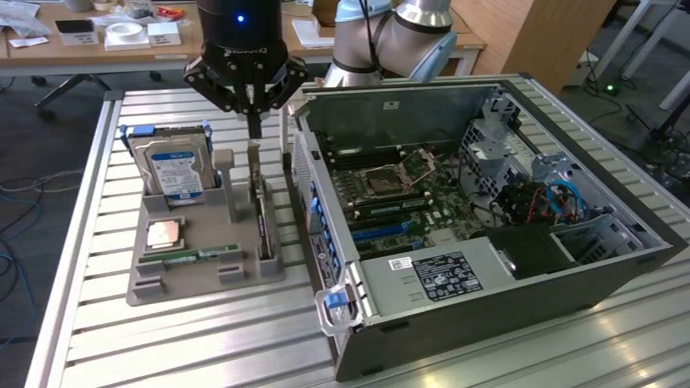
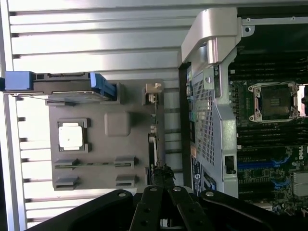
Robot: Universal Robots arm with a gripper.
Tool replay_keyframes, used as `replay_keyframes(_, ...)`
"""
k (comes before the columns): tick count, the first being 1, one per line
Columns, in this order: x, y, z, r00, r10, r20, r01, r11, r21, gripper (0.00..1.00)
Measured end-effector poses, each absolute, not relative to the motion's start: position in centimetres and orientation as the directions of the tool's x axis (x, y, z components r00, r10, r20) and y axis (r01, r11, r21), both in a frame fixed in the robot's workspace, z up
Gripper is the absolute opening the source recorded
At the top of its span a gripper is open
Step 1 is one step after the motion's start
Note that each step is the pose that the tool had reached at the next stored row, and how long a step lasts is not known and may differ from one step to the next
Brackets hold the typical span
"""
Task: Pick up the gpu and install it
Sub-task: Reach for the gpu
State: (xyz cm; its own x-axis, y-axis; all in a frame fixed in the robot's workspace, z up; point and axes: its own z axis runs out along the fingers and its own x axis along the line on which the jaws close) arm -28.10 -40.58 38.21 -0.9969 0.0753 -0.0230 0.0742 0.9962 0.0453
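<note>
The gpu point(image 1: 260, 212) stands on edge in a slot of the grey holder point(image 1: 199, 279), a thin card with its metal bracket upright at the far end. My gripper point(image 1: 254, 128) hangs straight above the card, away from the bracket end, fingers pressed together and shut, tips just over the card; whether they touch it I cannot tell. In the wrist view the gpu point(image 2: 155, 139) appears as a thin dark edge along the holder point(image 2: 118, 103), and the gripper point(image 2: 163, 174) sits over one end of it. The open computer case point(image 1: 485, 202) lies beside the holder, its motherboard with blue slots point(image 1: 383, 230) exposed.
The holder also carries a blue-labelled hard drive point(image 1: 173, 166), a CPU point(image 1: 164, 233) and a RAM stick point(image 1: 194, 255). The case's metal rear wall point(image 2: 204, 125) stands close beside the gpu. All rests on a slatted aluminium table point(image 1: 161, 347); desks with clutter lie beyond.
</note>
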Motion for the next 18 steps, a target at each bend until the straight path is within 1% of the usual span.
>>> replay_keyframes(18,-28.15,-41.5,38.21,-0.997,0.075,-0.023,0.074,0.996,0.045,0.11)
